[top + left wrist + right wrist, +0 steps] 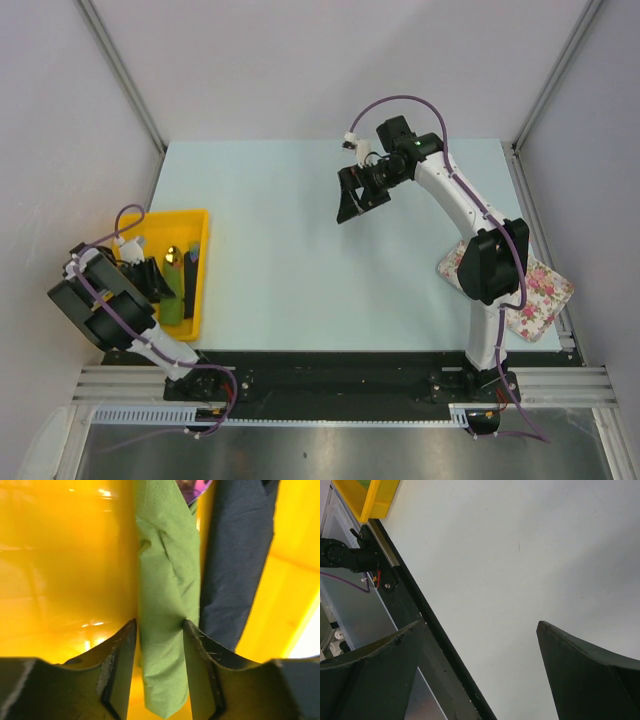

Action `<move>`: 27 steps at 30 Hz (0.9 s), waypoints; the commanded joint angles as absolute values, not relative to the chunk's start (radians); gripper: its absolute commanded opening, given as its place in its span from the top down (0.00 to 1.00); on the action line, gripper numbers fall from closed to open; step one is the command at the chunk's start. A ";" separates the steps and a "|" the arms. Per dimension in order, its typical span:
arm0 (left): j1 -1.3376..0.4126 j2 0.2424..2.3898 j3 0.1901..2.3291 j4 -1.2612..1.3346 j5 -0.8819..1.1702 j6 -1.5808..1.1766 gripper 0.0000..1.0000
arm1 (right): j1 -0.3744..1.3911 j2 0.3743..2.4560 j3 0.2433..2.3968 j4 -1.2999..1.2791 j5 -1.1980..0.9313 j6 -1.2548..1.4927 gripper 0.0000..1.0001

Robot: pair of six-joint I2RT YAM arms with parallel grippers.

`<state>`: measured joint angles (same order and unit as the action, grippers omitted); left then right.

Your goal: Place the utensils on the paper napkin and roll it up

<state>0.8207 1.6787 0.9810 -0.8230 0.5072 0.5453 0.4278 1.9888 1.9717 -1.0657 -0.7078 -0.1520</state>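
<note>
The olive-green paper napkin [167,580], folded into a narrow strip, lies in the yellow tray [195,218] at the left; it also shows in the top view [172,303]. My left gripper [159,625] reaches down into the tray, its fingertips pressed on both sides of the napkin, which is dented at the right fingertip [192,635]. A folded navy cloth [235,555] lies right beside the napkin. A gold oval spoon head [172,255] and a dark piece [193,258] show in the tray. My right gripper [355,200] hangs open and empty above the table's far middle.
A white cloth with pink floral print [525,295] lies at the right edge by the right arm's base. The pale table [300,250] stretches between the tray and the right arm. The tray's corner [370,500] and the black front rail show in the right wrist view.
</note>
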 commanded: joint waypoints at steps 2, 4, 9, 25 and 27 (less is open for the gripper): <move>0.799 1.579 0.960 -0.739 0.414 0.528 0.48 | 0.425 1.977 2.003 -1.071 -0.733 -0.164 0.00; 0.785 1.533 0.960 -0.732 0.397 0.525 0.43 | 0.423 1.974 2.003 -1.066 -0.736 -0.163 0.00; 0.749 1.430 0.969 -0.736 0.356 0.514 0.27 | 0.425 1.970 2.000 -1.051 -0.744 -0.155 0.00; 0.180 1.345 1.434 -0.871 0.241 0.298 0.00 | 0.328 1.818 1.947 -0.905 -0.588 -0.140 0.00; 0.058 1.373 1.483 -0.850 0.192 0.258 0.00 | 0.308 1.766 1.893 -0.873 -0.568 -0.138 0.00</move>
<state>0.2340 1.3376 1.3697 -0.8539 0.2756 0.3874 0.3538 1.8877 1.9388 -0.9478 -0.6342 -0.1463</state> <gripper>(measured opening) 0.995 0.994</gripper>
